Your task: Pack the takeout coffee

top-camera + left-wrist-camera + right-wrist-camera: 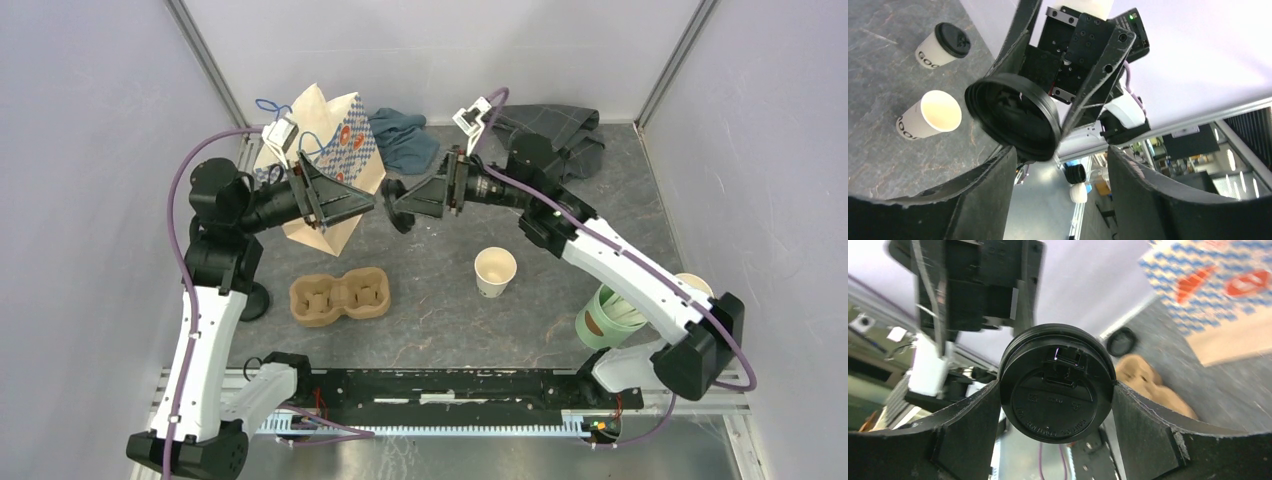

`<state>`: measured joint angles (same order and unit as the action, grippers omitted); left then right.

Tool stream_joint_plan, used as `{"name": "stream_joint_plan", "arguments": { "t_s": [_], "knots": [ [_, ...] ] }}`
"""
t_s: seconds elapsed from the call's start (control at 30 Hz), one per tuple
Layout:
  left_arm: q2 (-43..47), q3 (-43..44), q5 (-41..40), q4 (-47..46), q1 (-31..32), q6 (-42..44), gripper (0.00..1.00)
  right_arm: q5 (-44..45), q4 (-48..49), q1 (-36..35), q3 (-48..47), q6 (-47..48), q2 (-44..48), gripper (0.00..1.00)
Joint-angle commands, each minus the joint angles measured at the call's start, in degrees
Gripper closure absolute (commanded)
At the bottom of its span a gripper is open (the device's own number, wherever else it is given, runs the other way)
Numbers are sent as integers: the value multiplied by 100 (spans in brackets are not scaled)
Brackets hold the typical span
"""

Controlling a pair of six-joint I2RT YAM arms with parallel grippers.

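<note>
Black round plastic lid (pixel 1055 382): pinched edge to edge in the right tool (pixel 410 203), held in the air over the middle of the grey desk (pixel 440 330), with its hollow underside facing the left tool (pixel 1060 150).
Cup to pack: the takeout coffee (pixel 943 46), a small white paper cup with its own black lid on. It stands upright on the desk toward the right, beyond the lidless white paper cup (pixel 495 272), and nothing touches it.
Progress: packing looks not yet begun. The brown moulded-pulp cup carrier (pixel 338 298) has both wells vacant. The patterned paper bag (pixel 325 165) stands far left, and its inside is hidden.
Left to do: probably every step of moving the coffee.
Left tool: spread wide and holding nothing, with the lid just ahead of its fingers.
Arm pose: both arms reach inward, the tools facing each other just right of the bag.
</note>
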<state>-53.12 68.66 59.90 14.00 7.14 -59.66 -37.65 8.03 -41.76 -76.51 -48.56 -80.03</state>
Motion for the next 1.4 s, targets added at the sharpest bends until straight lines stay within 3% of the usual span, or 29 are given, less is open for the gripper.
{"name": "stream_joint_plan", "arguments": {
  "t_s": [0.0, 0.13, 0.3, 0.47, 0.77, 1.37],
  "knots": [
    [180, 233, -562, 1151, 16, 1025, 22, 603, -1907, 429, 325, 1521, 705, 22],
    [159, 322, -1235, 2405, 16, 1758, 7, 2524, -4593, 474, 351, 3716, 942, 21],
    [81, -187, -1464, 2649, 36, 1889, 5, 4254, -5540, 428, 642, 4727, 992, 20],
    [25, -866, -1506, 1621, 290, 1317, 5, 4472, -5608, 394, 534, 4952, 646, 20],
    [-978, -647, -2118, 1066, 1553, 1272, 5, 4443, -5540, 257, 806, 4707, 512, 20],
    [-781, -985, -2269, 960, 1679, 1177, 5, 4192, -5167, 78, 1139, 4673, 462, 19]
  ]
}}
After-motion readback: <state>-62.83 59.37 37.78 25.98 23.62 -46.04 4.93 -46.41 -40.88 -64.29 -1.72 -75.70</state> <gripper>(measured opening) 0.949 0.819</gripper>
